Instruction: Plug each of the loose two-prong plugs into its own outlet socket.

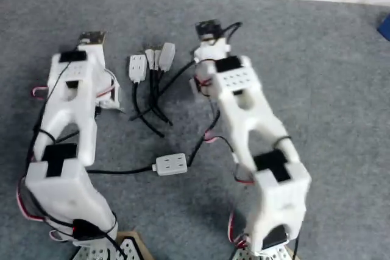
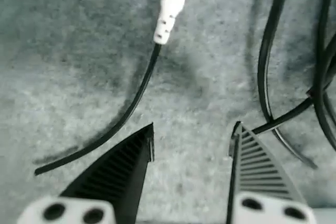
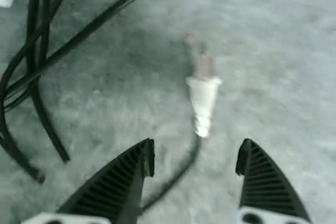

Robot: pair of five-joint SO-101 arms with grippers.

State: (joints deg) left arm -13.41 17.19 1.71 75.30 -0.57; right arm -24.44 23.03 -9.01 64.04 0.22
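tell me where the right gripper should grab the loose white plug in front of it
Grip the plug's white body, not the metal prongs or thin black cord. It lies flat on the carpet, prongs pointing away from the right gripper, cord trailing back towards it. So probably come from the cord end, fingers either side of the body, leaving the prongs free.
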